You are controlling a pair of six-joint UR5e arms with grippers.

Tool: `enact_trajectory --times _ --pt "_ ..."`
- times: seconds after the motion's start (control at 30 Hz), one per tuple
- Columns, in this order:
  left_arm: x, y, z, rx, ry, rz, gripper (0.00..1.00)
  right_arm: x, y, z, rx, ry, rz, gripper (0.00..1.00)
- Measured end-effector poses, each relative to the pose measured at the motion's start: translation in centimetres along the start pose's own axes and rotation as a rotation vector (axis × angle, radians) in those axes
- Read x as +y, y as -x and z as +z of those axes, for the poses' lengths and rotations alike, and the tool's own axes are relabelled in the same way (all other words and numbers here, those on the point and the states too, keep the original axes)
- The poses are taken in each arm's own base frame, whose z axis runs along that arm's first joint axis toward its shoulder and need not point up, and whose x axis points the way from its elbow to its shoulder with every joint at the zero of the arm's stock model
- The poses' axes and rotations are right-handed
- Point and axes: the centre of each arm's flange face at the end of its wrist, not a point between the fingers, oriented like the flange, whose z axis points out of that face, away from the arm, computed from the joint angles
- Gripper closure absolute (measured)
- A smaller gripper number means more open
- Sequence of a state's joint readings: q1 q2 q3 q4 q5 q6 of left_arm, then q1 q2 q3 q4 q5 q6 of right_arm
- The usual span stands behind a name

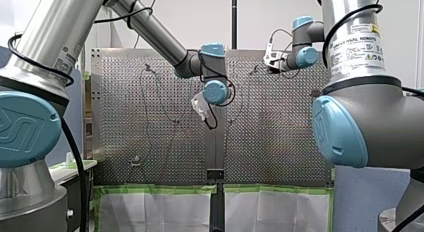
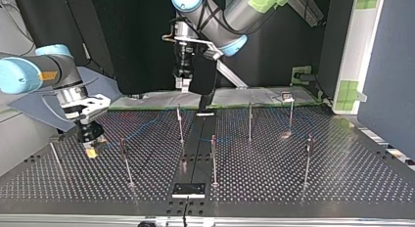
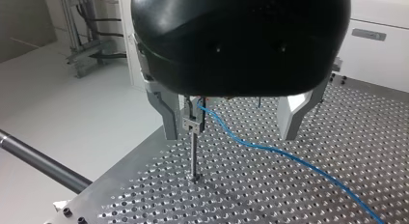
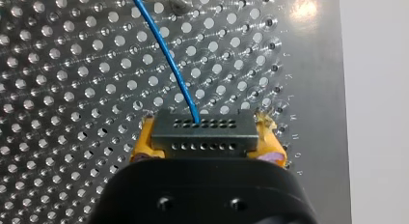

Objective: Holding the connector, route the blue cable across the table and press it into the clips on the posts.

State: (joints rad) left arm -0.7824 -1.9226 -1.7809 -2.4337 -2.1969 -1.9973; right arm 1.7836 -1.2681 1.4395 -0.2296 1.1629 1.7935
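Observation:
In the right wrist view my right gripper (image 4: pixel 202 149) has its yellow pads (image 4: pixel 144 144) shut on a dark rectangular connector (image 4: pixel 202 132). The blue cable (image 4: pixel 170 57) leaves the connector's face and runs ahead over the perforated plate. The top view shows this gripper (image 2: pixel 92 146) low over the plate at the left. My left gripper (image 3: pixel 236 130) hangs open above the plate. A thin post with a clip (image 3: pixel 193 125) stands just inside one finger (image 3: pixel 170 119). The blue cable (image 3: pixel 270 149) sits in that clip and trails away. In the front view this gripper (image 1: pixel 202 111) is mid-table.
Several thin posts (image 2: pixel 213 158) stand about the perforated table (image 2: pixel 342 178). A black strip (image 1: pixel 215 142) divides its two plates, with a small black block (image 2: pixel 188 189) at one end. Green-taped white sheets (image 1: pixel 160 207) hang at the table's edge. A dark bar (image 3: pixel 43 161) lies beyond the plate.

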Motion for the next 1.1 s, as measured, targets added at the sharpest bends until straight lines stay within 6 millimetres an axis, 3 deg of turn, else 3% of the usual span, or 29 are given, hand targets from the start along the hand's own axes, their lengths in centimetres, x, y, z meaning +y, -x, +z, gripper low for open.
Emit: enact_trajectory --times 0.13,0.4,0.77,1.1 --pt "0.9 -0.7 -0.6 0.000 0.001 0.021 0.00 0.3 0.0 0.0 0.001 0.008 0.000 1.00" --pt "4.9 -2.2 -0.7 -0.007 0.041 0.043 0.00 1.1 -0.2 -0.1 0.011 0.049 -0.001 1.00" --pt "10.7 -2.4 -0.5 -0.047 0.118 0.055 0.00 1.2 -0.2 -0.1 0.011 0.054 0.000 1.00" --pt "13.1 -3.4 -2.7 -0.052 0.126 0.056 0.00 1.2 -0.1 -0.1 0.010 0.055 0.000 1.00"
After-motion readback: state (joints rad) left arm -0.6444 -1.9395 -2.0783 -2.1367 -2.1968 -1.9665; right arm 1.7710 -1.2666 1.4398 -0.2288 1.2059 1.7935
